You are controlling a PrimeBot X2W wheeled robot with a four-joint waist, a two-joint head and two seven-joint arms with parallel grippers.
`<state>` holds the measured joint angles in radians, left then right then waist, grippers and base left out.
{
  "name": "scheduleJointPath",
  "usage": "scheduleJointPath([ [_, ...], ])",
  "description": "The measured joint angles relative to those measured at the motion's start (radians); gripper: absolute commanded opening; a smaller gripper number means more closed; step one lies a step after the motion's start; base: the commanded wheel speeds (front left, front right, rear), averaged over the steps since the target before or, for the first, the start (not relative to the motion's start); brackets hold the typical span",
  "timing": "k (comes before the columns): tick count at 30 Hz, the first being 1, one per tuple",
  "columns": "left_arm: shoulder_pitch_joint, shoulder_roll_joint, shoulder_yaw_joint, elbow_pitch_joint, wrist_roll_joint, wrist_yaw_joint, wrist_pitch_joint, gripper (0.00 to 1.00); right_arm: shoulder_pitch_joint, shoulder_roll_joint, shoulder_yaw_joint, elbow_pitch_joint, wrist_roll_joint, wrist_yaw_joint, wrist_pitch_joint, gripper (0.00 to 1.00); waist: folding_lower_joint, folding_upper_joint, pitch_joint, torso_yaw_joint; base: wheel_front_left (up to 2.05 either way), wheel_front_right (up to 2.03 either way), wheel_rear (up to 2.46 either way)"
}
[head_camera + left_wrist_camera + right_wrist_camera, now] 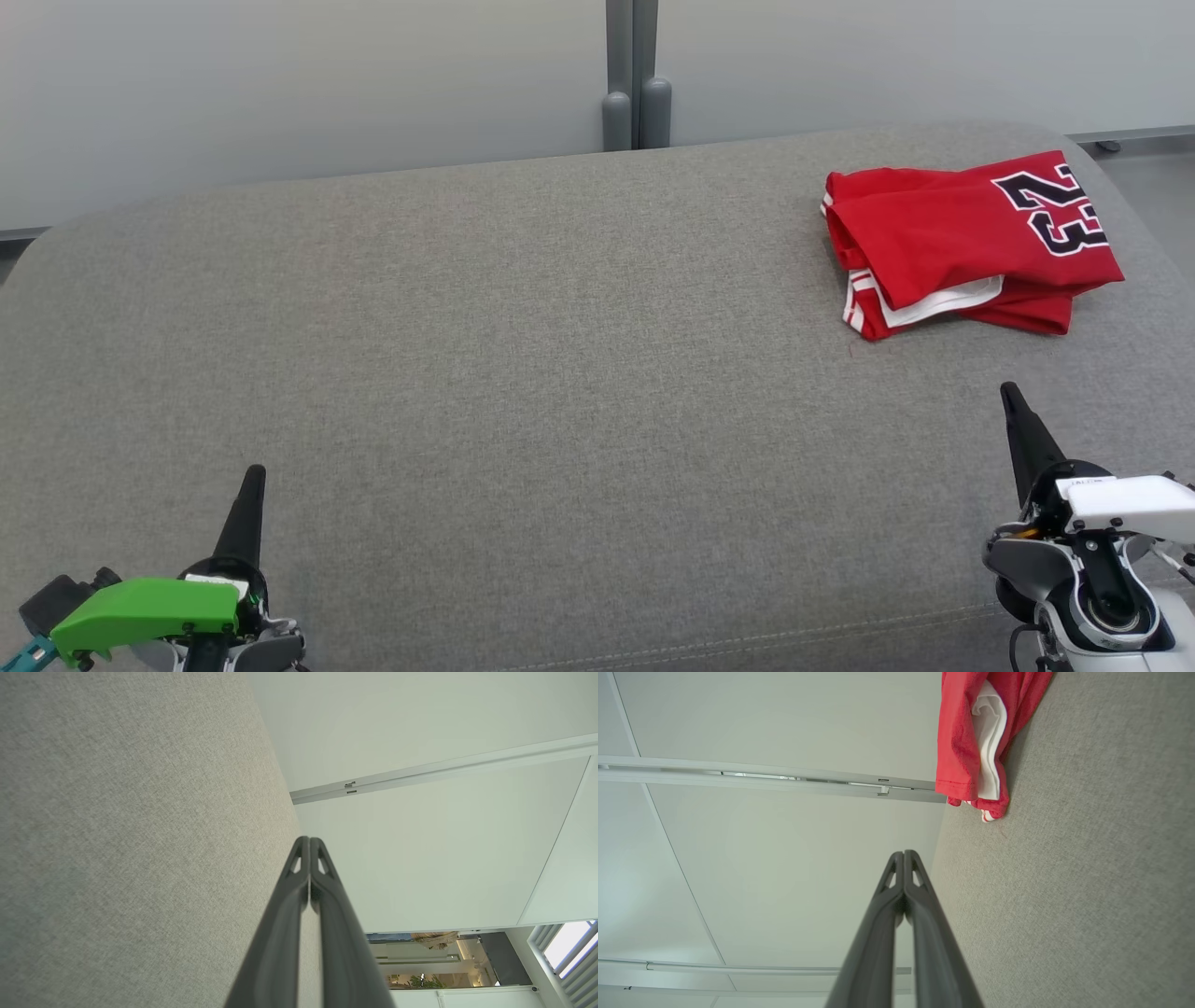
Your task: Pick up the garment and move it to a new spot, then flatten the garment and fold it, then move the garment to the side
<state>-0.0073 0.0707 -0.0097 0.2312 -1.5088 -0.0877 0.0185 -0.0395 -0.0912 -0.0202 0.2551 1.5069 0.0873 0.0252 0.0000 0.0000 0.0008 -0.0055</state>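
Left pincer (252, 478) is sitting at near left, fingers pressed together, gripping nothing. Right pincer (1011, 392) at near right is doing the same: fingers together, nothing in it. Both are pointing across the gray padded table (560, 373). Red jersey (971, 243) is lying folded at the table's far right, apart from both.

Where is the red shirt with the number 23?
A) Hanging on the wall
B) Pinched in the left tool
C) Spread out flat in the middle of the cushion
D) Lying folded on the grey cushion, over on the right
D: the red shirt lies folded at the far right of the grey cushion, a little beyond the shut, empty right tool.
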Motion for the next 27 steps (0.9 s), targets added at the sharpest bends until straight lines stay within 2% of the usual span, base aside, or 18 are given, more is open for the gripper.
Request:
scheduleJointPath([
  [14,-0.034,0.005,0.017,0.026,-0.152,-0.026,0.034,0.00,-0.013,0.013,-0.055,0.012,0.142,0.027,0.038,0.00,0.0000,0.0000,0.002,0.005,0.00,0.00,0.00],
  [27,-0.035,0.005,0.019,0.034,-0.152,-0.026,0.035,0.00,-0.014,0.014,-0.057,0.016,0.143,0.027,0.039,0.00,0.0000,0.0000,0.002,0.005,0.00,0.00,0.00],
])
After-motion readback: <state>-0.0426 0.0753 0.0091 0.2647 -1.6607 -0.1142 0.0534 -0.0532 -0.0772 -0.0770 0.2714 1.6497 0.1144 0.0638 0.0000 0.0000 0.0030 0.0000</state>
